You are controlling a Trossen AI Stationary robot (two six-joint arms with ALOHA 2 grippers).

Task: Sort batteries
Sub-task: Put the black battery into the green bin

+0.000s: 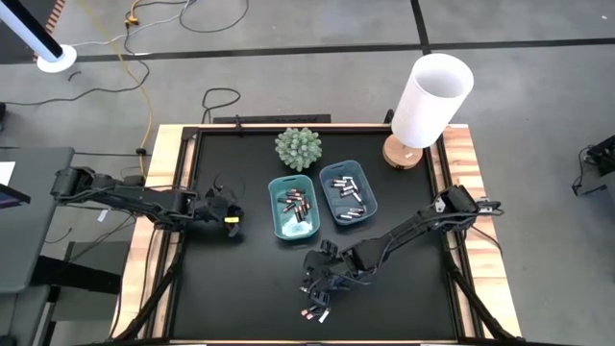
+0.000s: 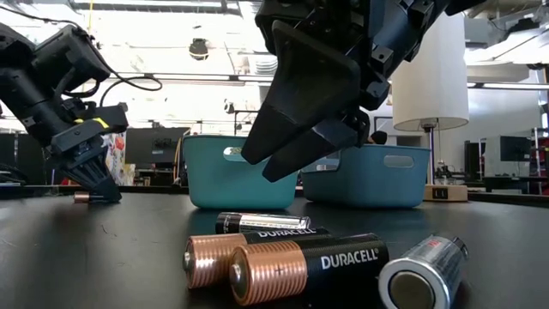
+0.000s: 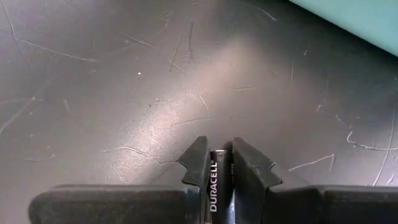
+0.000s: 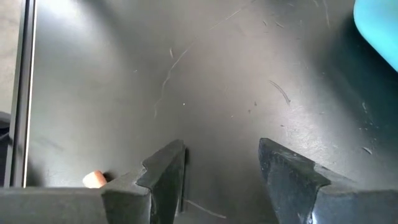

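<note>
Two teal trays [image 1: 273,207] [image 1: 371,192] stand mid-table, each with several batteries inside. My left gripper [image 3: 219,149] is down at the table's left, shut on a dark Duracell battery [image 3: 217,186]. The battery's copper end [image 2: 81,196] sticks out beside the fingers at table level. Near the front edge, my right gripper [image 4: 222,155] hangs open above a few loose batteries [image 1: 314,312], touching none. In the low view, two copper-ended ones [image 2: 304,266] and a silvery one [image 2: 425,273] lie on their sides. My left gripper pinches the Duracell battery by its long sides [image 3: 214,171], one finger [image 3: 198,165] on each side. The fingers slant down from the table's left side. The battery lies along the gap between them. It sits low at the table top [image 2: 81,196], lying flat.
A spiky green plant [image 1: 298,147] stands behind the trays and a white-shaded lamp [image 1: 428,101] stands at the far right corner. A raised wooden border [image 1: 163,183] frames the black mat. Bare mat stretches between my left gripper and the trays.
</note>
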